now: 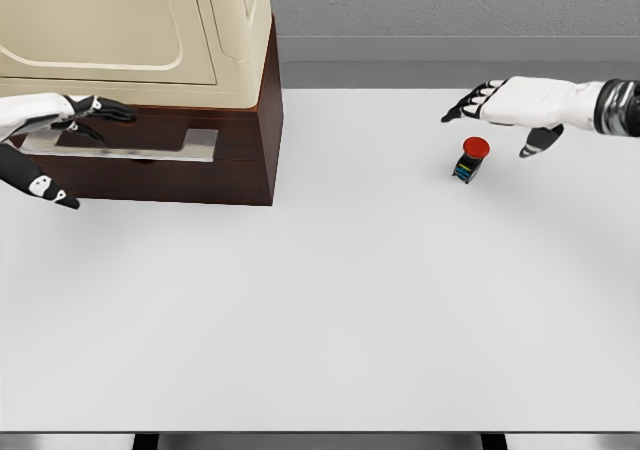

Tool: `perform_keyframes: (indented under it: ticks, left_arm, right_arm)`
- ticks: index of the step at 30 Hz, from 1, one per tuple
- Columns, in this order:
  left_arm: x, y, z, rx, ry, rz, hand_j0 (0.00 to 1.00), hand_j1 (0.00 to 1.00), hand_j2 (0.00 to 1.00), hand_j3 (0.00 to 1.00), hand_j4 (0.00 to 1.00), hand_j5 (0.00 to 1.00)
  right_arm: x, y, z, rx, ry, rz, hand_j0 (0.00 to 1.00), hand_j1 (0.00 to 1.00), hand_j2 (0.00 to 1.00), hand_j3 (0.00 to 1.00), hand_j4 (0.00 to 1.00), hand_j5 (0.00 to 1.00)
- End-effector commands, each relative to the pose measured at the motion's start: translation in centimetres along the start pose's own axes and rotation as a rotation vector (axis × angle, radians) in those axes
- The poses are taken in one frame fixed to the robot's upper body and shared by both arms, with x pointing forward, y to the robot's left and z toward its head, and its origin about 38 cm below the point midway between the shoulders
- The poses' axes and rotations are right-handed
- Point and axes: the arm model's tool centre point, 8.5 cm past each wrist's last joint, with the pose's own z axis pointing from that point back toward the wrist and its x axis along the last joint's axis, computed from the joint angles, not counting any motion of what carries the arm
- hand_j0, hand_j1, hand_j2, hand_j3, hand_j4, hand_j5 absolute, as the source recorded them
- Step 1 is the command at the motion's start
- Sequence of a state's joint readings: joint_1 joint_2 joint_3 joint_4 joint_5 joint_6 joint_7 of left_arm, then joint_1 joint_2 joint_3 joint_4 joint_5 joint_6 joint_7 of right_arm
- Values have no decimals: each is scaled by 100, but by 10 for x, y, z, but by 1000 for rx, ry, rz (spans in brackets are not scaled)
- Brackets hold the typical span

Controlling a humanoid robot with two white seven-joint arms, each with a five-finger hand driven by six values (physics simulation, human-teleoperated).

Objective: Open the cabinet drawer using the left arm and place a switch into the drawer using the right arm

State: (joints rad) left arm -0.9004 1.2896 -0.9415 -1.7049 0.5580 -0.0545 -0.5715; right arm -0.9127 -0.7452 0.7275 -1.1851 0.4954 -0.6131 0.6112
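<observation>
Switch [470,160] sits just below right hand [505,110] — untouched.

A broad white table [330,310] fills most of the view, smooth and evenly lit, with soft shadows only. Its near edge runs along the bottom of the picture, where a thin dark strip of floor [320,441] shows beneath it. Beyond the table's far edge stands a plain grey wall [450,5], with a slightly darker grey band along its base.
</observation>
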Motion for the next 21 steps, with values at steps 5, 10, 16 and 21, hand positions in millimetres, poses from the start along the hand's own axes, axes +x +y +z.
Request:
perform_keyframes:
  ticks: [5,10,16,21]
  left_arm:
    - [-4,-3,-3,-5,14,7,100,100,100,100,100,100]
    - [-12,-10,-5,-18,33,25,100,100,100,100,100,100]
    - [-20,-9,-3,-10,53,37,100,100,100,100,100,100]
    - [-23,-11,-3,-13,66,32,100,100,100,100,100,100]
  right_arm:
    - [-1,11,-10,33,0,-23,100,100,100,100,100,100]
    - [-7,14,-12,49,20,-28,100,100,100,100,100,100]
    - [-1,18,-26,69,0,-35,100,100,100,100,100,100]
    - [-6,28,-28,104,15,-41,100,100,100,100,100,100]
